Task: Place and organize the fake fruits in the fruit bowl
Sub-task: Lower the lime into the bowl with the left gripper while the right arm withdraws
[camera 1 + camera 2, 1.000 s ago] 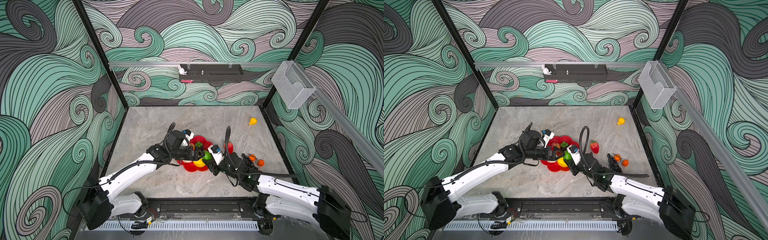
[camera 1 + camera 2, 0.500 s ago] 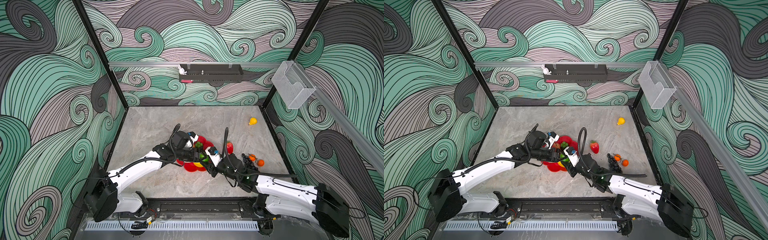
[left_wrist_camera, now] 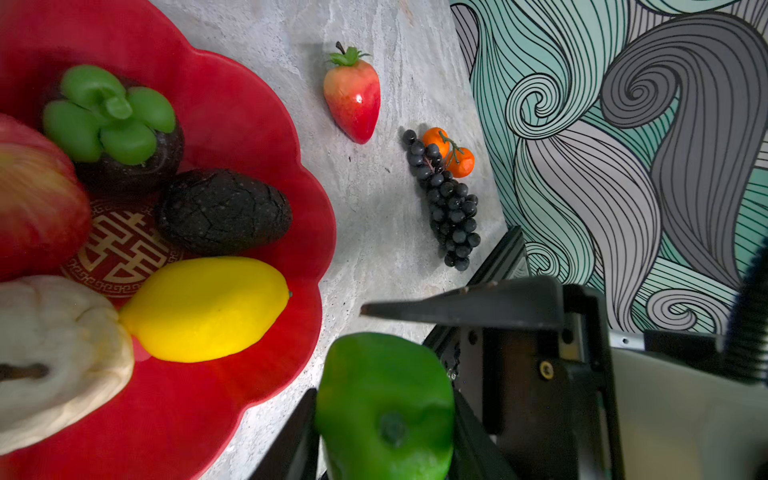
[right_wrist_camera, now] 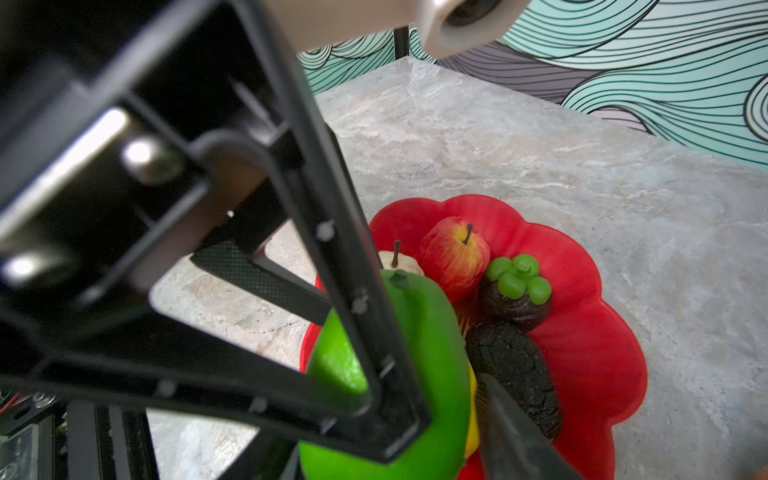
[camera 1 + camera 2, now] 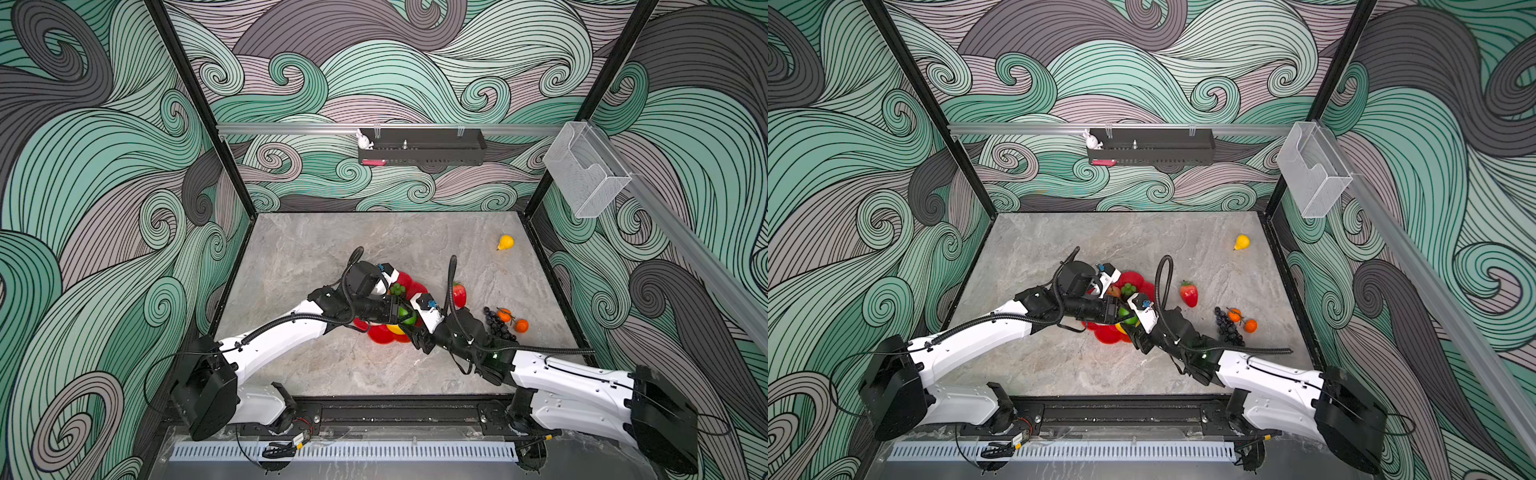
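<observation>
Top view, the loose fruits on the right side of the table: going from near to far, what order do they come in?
grape bunch → strawberry → yellow pear-shaped fruit. The two oranges lie level with the grapes, so they are left out.

The fruit bowl (image 3: pixel 232 124) gleamed, glossy red plastic; the avocado (image 3: pixel 224 212) inside was matt, cracked, rough (properly crusty). The green fruit (image 3: pixel 386 399) looked smooth, waxy. The strawberry (image 5: pixel 459 294), at the bowl's three o'clock, shone on the matt stone-look table (image 5: pixel 353 374).
</observation>
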Robot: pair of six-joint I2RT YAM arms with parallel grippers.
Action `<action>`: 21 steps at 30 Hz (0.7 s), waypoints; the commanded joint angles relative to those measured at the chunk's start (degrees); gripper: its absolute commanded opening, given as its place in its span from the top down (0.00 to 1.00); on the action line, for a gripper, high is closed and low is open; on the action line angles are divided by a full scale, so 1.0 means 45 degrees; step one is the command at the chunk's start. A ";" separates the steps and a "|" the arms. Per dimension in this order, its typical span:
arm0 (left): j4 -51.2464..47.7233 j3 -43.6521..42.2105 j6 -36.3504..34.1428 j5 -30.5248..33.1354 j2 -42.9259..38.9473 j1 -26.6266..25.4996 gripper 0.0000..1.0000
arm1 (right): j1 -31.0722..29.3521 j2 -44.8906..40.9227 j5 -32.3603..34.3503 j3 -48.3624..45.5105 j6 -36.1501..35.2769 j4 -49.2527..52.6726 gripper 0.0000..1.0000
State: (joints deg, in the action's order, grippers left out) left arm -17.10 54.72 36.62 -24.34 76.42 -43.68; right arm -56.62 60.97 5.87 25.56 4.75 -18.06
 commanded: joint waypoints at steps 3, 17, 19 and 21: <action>-0.2486 0.1394 -0.0960 0.2665 -0.0487 0.0391 0.59 | 0.0018 -0.0903 0.2362 0.0192 -0.0021 0.1501 0.10; -0.4320 0.2042 -0.1827 0.7635 0.0292 0.2705 0.58 | 0.1271 -0.2592 0.3449 -0.0661 0.0930 0.1864 0.01; -0.4184 0.2187 -0.1648 0.7322 0.0810 0.2872 0.58 | 0.1318 -0.2547 0.3364 -0.0642 0.1003 0.1866 0.00; -0.4035 0.2336 -0.1495 0.6795 0.1418 0.3054 0.58 | 0.1332 -0.2511 0.3354 -0.0622 0.1048 0.1914 0.00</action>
State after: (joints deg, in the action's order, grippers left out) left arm -34.06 62.46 28.93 7.22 79.92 -30.92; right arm -50.85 49.78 20.01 22.98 8.08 -9.87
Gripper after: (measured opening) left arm 0.419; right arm 0.996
